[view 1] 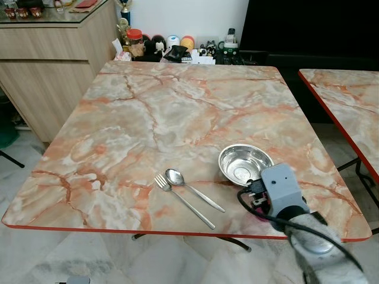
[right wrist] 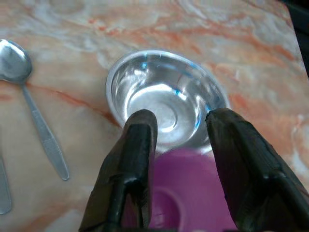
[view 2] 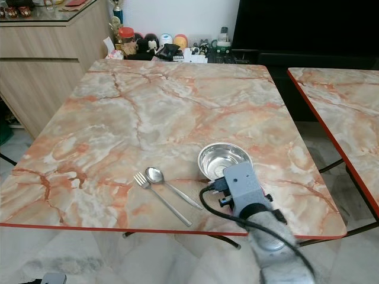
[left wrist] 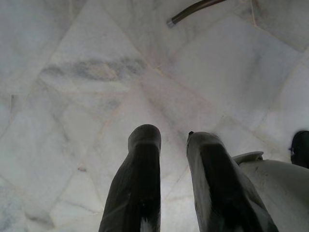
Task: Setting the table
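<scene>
Half-hidden purple item [right wrist: 186, 193] btwn right hand [right wrist: 178, 123] fingers, by bowl [right wrist: 164, 96].

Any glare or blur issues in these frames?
Right wrist view: bright blue-white glare inside the steel bowl, right gripper's fingers soft, purple item between them blurred. Left eye view: table sharp, evenly lit. Left wrist view: floor dim, slightly soft.
</scene>
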Tool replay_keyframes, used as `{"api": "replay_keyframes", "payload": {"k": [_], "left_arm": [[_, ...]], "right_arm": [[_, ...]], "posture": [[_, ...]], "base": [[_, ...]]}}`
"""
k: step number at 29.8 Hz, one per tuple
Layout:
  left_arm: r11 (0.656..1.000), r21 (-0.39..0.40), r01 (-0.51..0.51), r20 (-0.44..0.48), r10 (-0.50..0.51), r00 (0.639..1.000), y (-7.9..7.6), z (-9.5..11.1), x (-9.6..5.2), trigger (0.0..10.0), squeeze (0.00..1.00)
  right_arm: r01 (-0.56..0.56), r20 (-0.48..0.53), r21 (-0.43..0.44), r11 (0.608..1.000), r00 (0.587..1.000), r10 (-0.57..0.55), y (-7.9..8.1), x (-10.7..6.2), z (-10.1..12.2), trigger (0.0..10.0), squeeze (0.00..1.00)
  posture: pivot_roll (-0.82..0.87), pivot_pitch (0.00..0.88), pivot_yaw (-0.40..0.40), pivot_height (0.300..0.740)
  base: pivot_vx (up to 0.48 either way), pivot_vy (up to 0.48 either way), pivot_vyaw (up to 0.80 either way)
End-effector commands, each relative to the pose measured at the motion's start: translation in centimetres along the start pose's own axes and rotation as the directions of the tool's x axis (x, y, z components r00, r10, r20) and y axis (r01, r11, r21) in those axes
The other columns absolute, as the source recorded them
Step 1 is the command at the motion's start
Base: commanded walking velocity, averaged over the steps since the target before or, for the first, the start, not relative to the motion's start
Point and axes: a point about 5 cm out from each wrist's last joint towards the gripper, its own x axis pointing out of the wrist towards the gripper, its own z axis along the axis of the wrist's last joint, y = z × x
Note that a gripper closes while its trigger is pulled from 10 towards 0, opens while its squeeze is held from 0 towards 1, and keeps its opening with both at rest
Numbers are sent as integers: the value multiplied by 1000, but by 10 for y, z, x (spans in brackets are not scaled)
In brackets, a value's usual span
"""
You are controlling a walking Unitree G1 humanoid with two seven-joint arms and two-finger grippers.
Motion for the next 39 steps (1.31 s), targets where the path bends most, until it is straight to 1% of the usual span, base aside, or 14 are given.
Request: {"api": "replay_keyframes", "payload": {"k": [1, 3, 8, 10, 11, 12, 13, 16, 19, 21, 22, 24, 29, 39], "left_arm": [[1000, 14, -1, -35, 1, 999, 3, -8, -3, 10000, 0], [1000, 16, 0, -33, 1, 999, 3, -7, -2, 10000, 0], [1000, 22, 4, -29, -4, 1000, 3, -5, -2, 10000, 0], [1000, 23, 5, -29, -4, 1000, 3, -5, -2, 10000, 0], [1000, 25, 8, -29, -7, 1000, 2, -5, -2, 10000, 0], [1000, 25, 8, -29, -7, 1000, 2, -5, -2, 10000, 0], [1000, 27, 11, -29, -10, 1000, 2, -5, -2, 10000, 0], [999, 32, 16, -32, -15, 999, 1, -6, -2, 10000, 0], [999, 35, 20, -34, -19, 999, 0, -7, -2, 10000, 0], [999, 35, 21, -35, -20, 999, 0, -7, -2, 10000, 0], [999, 35, 21, -35, -20, 999, 0, -7, -2, 10000, 0], [999, 36, 21, -40, -19, 999, 0, -8, -2, 10000, 0], [999, 40, 18, -55, -16, 998, 2, -11, -3, 10000, 0], [999, 42, 22, -65, -19, 998, 1, -13, -4, 10000, 0]], "right_arm": [[-47, 48, 12, 999, 998, 46, -3, -7, 12, 10000, 0], [-90, 53, -5, 996, 995, 90, -4, -7, 18, 10000, 0], [-161, 44, 4, 987, 986, 160, -4, -8, 24, 10000, 0], [-200, 28, -29, 979, 979, 201, -6, -10, 24, 10000, 0], [-201, 0, -40, 979, 980, 201, -11, -12, 22, 10000, 0], [-201, 0, -40, 979, 980, 201, -11, -12, 22, 10000, 0], [-190, -20, -24, 982, 982, 189, -15, -14, 21, 10000, 0], [-244, -49, 7, 970, 969, 244, -11, -18, 15, 10000, 0], [-267, -74, -5, 964, 961, 266, -9, -20, 8, 10000, 0], [-267, -101, -1, 964, 959, 266, -10, -19, 0, 10000, 0], [-267, -101, -1, 964, 959, 266, -10, -19, 0, 10000, 0], [-257, -141, -8, 966, 957, 254, -11, -18, -9, 10000, 0], [-261, -145, 12, 965, 955, 259, -10, -18, -10, 10000, 0], [-250, -177, 30, 968, 952, 252, -9, -18, -22, 10000, 0]], "posture": [[-52, 135, -9, 740], [-53, 136, -7, 740], [-59, 136, -6, 740], [-59, 136, -6, 740], [-71, 140, -5, 740], [-71, 140, -5, 740], [-73, 140, -4, 740], [-75, 143, -7, 740], [-72, 144, -7, 740], [-74, 144, -8, 740], [-74, 144, -8, 740], [-67, 145, -7, 740], [-71, 145, -5, 740], [-67, 147, -5, 740]], "base": [[0, 0, 0], [0, 0, 0], [0, 0, 0], [0, 0, 0], [0, 0, 0], [0, 0, 0], [0, 0, 0], [0, 0, 0], [0, 0, 0], [0, 0, 0], [0, 0, 0], [0, 0, 0], [0, 0, 0], [0, 0, 0]]}}
